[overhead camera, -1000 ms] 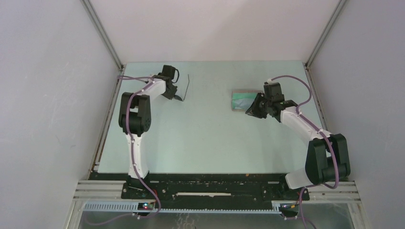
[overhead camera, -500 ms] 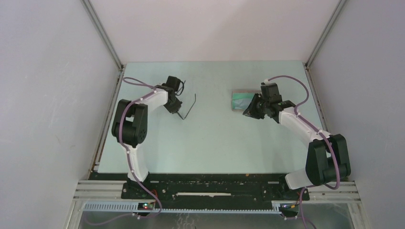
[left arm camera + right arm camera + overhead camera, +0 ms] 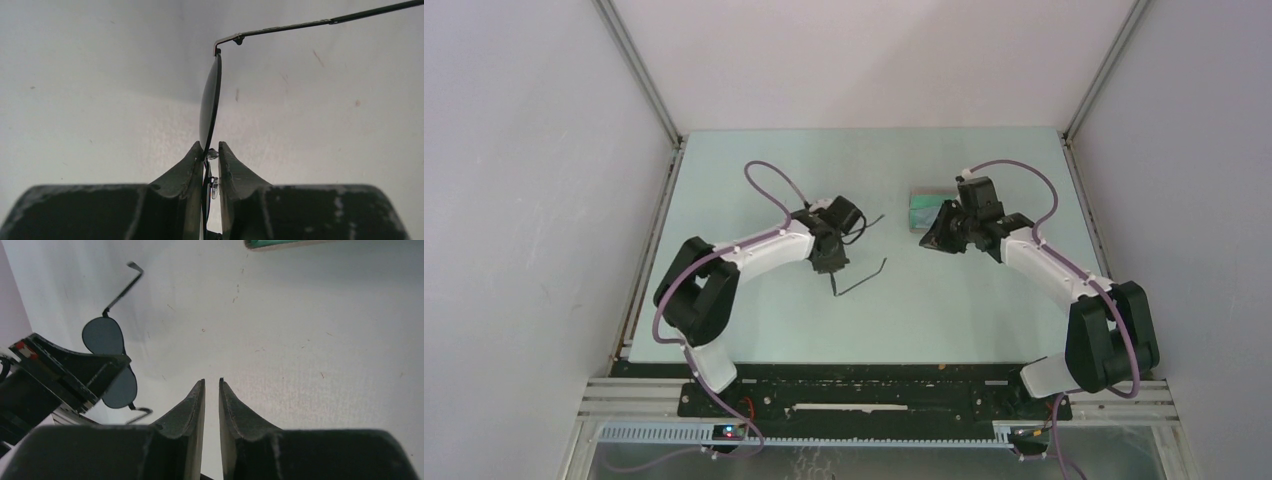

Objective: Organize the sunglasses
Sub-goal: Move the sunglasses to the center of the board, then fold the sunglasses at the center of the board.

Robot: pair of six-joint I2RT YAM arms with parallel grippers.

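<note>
The left fingers (image 3: 185,200) pinch the sunglasses (image 3: 209,107) at the bridge, over the middle of the worktop (image 3: 764,170). The right fingers (image 3: 192,440), narrowed on nothing, hover beside the case (image 3: 929,208), a little right of centre.

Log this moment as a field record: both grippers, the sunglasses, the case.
left gripper: shut on the sunglasses, pinching them at the bridge
sunglasses: temple arms unfolded, lenses edge-on to the left wrist camera
right gripper: fingers almost together, nothing between them
case: on the table, a little right of centre, green lining showing, right gripper next to it
sunglasses in case: not yet
</note>
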